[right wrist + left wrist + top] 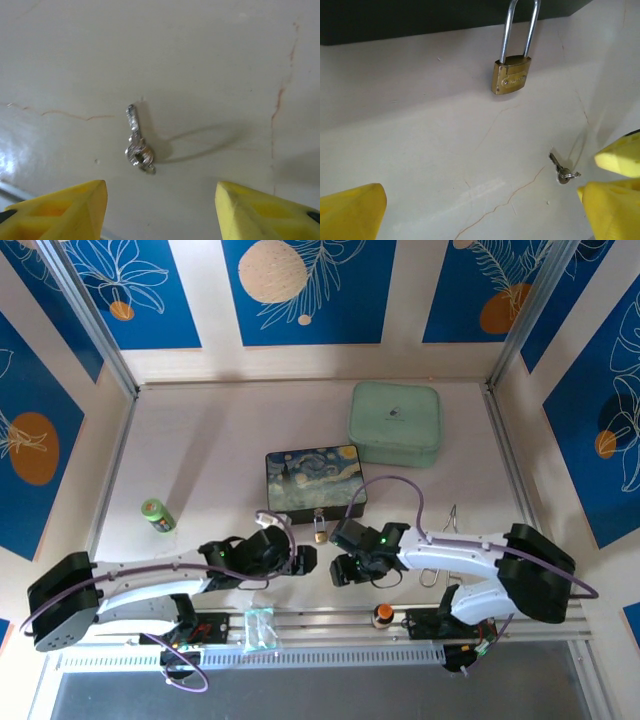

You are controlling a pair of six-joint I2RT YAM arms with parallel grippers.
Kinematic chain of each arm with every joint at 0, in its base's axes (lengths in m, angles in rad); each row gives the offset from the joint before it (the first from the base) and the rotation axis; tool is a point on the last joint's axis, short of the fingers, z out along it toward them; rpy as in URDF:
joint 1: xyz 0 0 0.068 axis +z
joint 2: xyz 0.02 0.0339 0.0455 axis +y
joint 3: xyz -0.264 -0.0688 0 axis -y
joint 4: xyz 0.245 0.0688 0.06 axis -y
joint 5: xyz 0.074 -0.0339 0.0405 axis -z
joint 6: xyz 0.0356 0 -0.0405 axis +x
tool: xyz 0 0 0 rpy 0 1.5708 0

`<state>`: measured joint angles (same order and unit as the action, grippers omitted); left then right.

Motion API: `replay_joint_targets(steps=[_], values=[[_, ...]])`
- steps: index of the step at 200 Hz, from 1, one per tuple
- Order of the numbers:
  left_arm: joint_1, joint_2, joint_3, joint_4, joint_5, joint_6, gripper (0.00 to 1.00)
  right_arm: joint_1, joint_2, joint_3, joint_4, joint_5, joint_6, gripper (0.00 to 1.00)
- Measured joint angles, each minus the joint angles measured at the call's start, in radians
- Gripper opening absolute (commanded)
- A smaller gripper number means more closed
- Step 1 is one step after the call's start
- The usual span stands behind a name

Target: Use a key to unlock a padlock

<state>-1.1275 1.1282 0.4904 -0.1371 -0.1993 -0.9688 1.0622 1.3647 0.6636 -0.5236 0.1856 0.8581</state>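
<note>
Pale, cracked worktop (200,460) with blue leaf-print walls around it. A shut starry-night box (315,480) and a shut mint case (395,423) hide their contents. The brass padlock (511,77) sits at the box's front, its engraving unreadable. The tiny key (137,145) lies flat between the right claw's (160,210) parted, untouching fingers. The left claw (480,215) gapes wide nearby.

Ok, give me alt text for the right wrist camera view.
A tiny silver key lies flat on the pale table, untouched, just beyond the right gripper's two yellow fingertips, which stand wide apart. Thin reddish cracks cross the table.
</note>
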Motion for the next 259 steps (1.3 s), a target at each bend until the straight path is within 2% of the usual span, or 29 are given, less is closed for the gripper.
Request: replay_joint_targets(steps=[35, 109, 197, 232, 259], values=[[-0.063, 0.019, 0.057, -0.056, -0.084, -0.002, 1.00, 0.016, 0.043, 0.015, -0.006, 0.028, 0.020, 0.43], [-0.067, -0.106, -0.010, -0.069, -0.169, -0.044, 1.00, 0.053, 0.093, 0.067, -0.055, 0.071, 0.033, 0.44], [-0.067, -0.182, -0.065, -0.074, -0.203, -0.077, 1.00, 0.077, 0.114, 0.090, -0.071, 0.096, 0.039, 0.43], [-0.067, -0.192, -0.068, -0.074, -0.206, -0.081, 1.00, 0.113, 0.177, 0.154, -0.024, 0.095, 0.045, 0.38], [-0.067, -0.192, -0.076, -0.073, -0.206, -0.081, 1.00, 0.108, 0.237, 0.194, -0.038, 0.092, 0.056, 0.37]])
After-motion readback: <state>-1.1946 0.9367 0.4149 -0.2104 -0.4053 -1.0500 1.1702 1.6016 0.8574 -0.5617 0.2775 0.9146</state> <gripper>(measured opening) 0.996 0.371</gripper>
